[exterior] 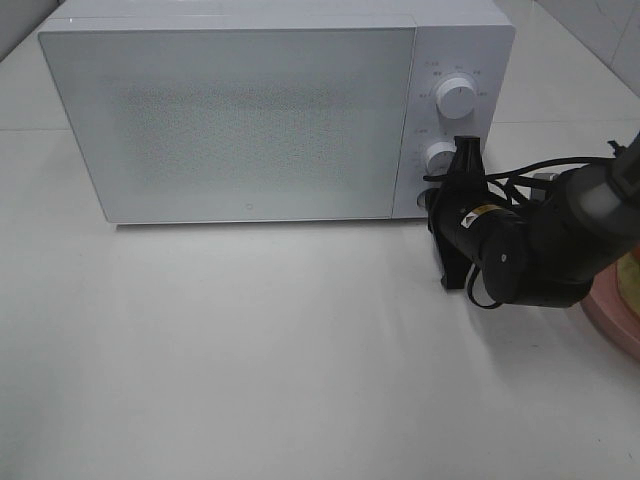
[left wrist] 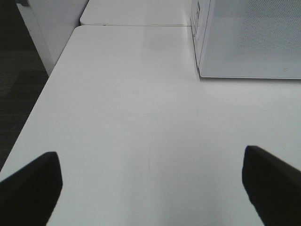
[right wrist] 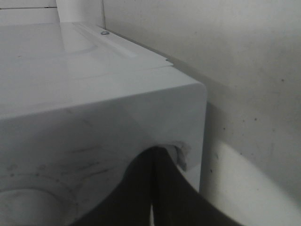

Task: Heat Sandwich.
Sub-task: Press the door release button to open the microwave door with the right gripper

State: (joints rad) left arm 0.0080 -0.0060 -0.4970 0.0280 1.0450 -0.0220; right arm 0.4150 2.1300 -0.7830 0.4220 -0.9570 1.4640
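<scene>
The white microwave [exterior: 250,110] stands at the back of the table with its door closed. My right gripper [exterior: 466,150] is shut, its tips against the control panel beside the lower knob [exterior: 438,156]. In the right wrist view the shut right gripper [right wrist: 154,153] meets the microwave's front [right wrist: 94,117] near its right edge. Only a yellowish sliver of the sandwich [exterior: 632,278] shows at the far right edge, on a pink plate [exterior: 608,318] behind my right arm. My left gripper [left wrist: 153,183] is open over bare table, holding nothing; the high view does not show it.
An upper knob [exterior: 458,98] sits above the lower one on the panel. In the left wrist view the microwave's left side [left wrist: 254,37] stands ahead to one side, and the table's left edge [left wrist: 42,94] drops off to a dark floor.
</scene>
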